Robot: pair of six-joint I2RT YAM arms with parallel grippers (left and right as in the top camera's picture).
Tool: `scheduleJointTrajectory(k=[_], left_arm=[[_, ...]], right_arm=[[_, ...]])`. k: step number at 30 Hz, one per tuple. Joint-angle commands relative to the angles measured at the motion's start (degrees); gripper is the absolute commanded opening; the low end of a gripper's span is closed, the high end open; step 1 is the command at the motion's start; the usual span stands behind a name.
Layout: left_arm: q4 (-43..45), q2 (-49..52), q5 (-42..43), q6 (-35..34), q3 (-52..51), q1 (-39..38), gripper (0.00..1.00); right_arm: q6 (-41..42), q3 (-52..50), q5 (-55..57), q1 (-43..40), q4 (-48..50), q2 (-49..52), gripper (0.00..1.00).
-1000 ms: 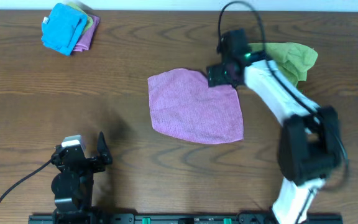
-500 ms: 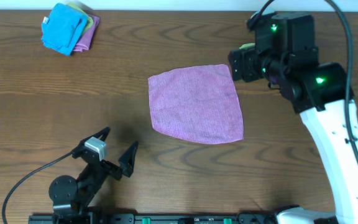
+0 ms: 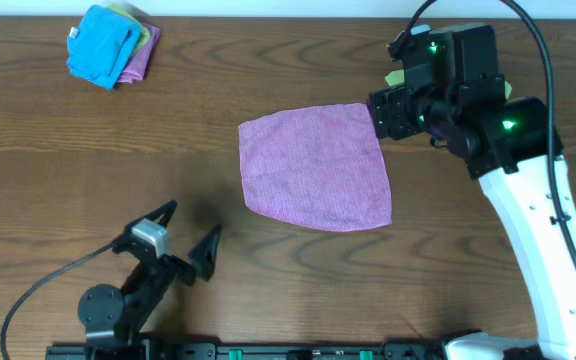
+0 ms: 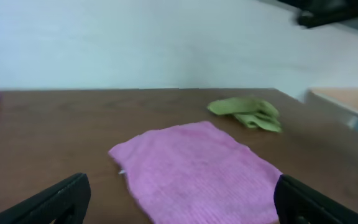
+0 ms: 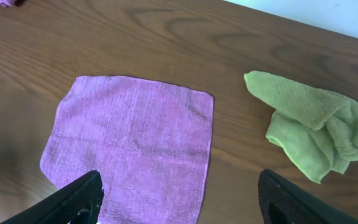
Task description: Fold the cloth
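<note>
On the tabletop (image 3: pixel 68 160) the cloth (image 3: pixel 313 165) lies spread flat in a single layer near the middle with no edge turned over. By my reading no fold has been made yet, so the whole task is left. The right fingers (image 5: pixel 79 198) hang spread and empty above its far right corner, while the left fingers (image 3: pixel 208 252) stand spread and empty near the front edge, well apart from it.

The left arm (image 3: pixel 105 305) sits folded low, its left gripper (image 3: pixel 190 234) angled forward, fingers spread wide and empty. The right arm (image 3: pixel 538 215) stretches far forward, the right gripper (image 3: pixel 382 112) parted, holding nothing.
</note>
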Motion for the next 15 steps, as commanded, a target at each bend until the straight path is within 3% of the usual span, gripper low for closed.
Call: scheduleJointTrajectory(k=[1,8,15], left_arm=[[2.67,4.5,-8.92,-11.1,-3.58,-0.17,0.95],[17.38,23.78,-2.38,-23.34,-3.52,-0.22,0.95],[21.14,43.58,7.43,-22.38,4.42,-0.24,0.95]], right_arm=[[-1.36,-0.31,1.22,-1.73,0.11,-0.15,0.82],[-1.33,-0.31,-3.17,-5.29,0.02,-0.15,0.84],[-1.36,-0.31,-4.46,-7.28,-1.18,-0.15,0.83]])
